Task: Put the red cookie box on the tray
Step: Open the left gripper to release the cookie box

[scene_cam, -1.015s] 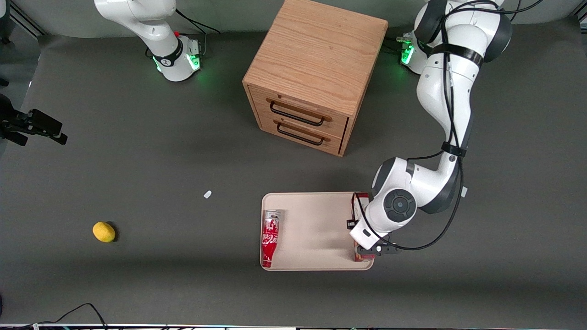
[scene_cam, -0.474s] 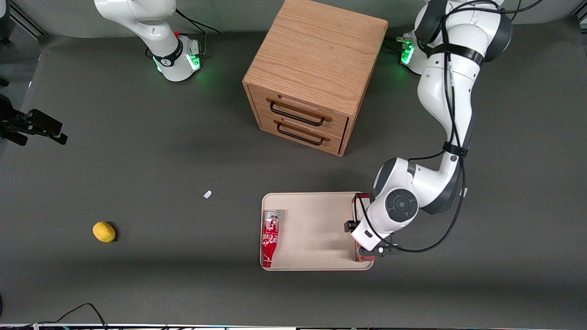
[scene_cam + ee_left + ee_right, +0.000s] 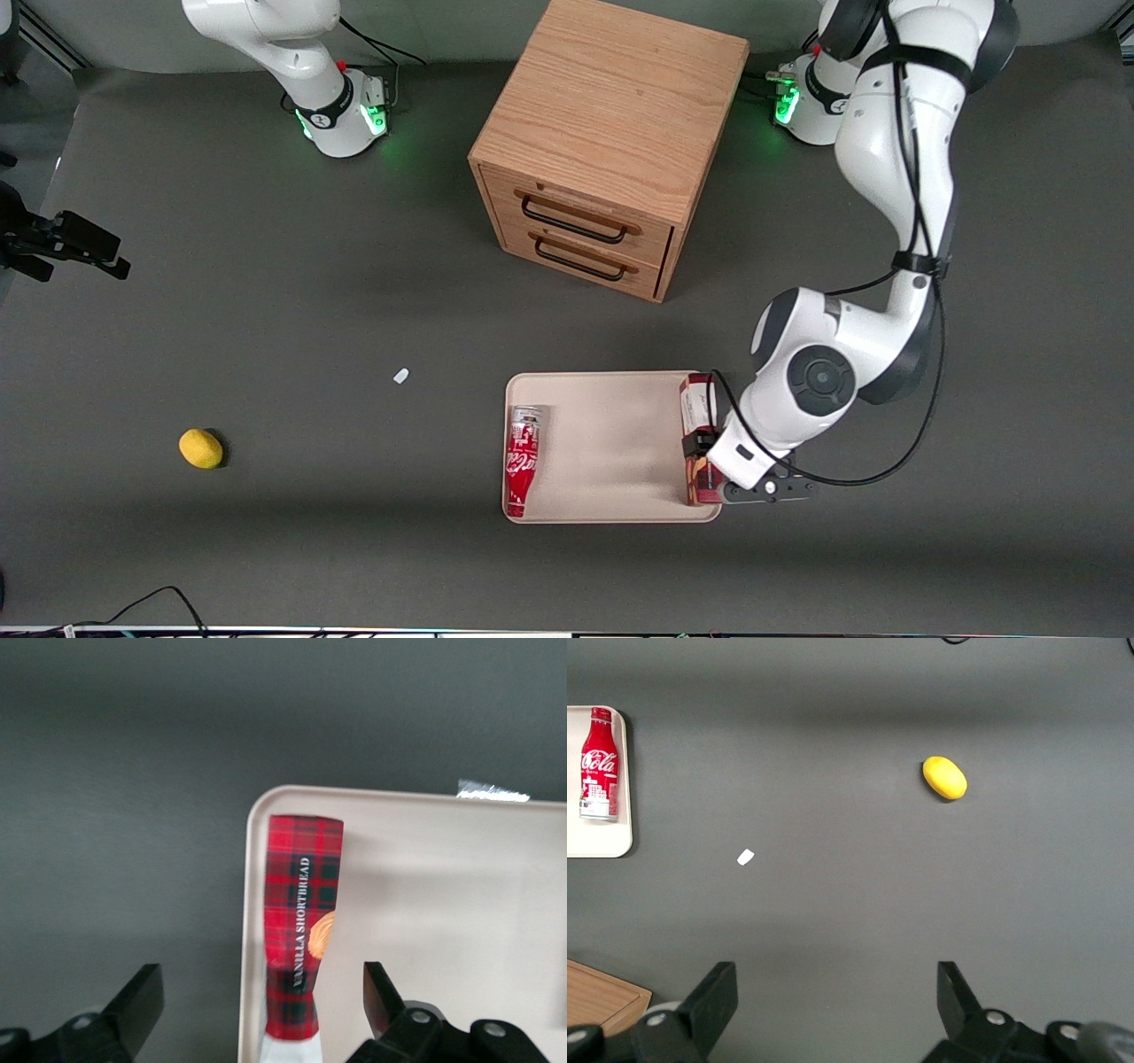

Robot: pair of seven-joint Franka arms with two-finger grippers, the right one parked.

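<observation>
The red cookie box [image 3: 697, 400] lies flat in the tray [image 3: 602, 443], along the rim toward the working arm's end, white end farther from the front camera. In the left wrist view the tartan box [image 3: 304, 921] rests just inside the tray's rim [image 3: 252, 904]. My left gripper [image 3: 261, 1001] hangs above the box, open, one finger on each side and neither touching it. In the front view the gripper [image 3: 705, 448] sits under the wrist, over the box's middle.
A red-and-white cola bottle-shaped can [image 3: 521, 461] lies in the tray along its rim toward the parked arm's end. A wooden drawer cabinet [image 3: 611, 142] stands farther from the front camera. A yellow lemon [image 3: 201, 448] and a white scrap [image 3: 401, 376] lie toward the parked arm's end.
The wrist has drawn away toward the working arm's end, uncovering more of the box. The box stays where it lay in the tray.
</observation>
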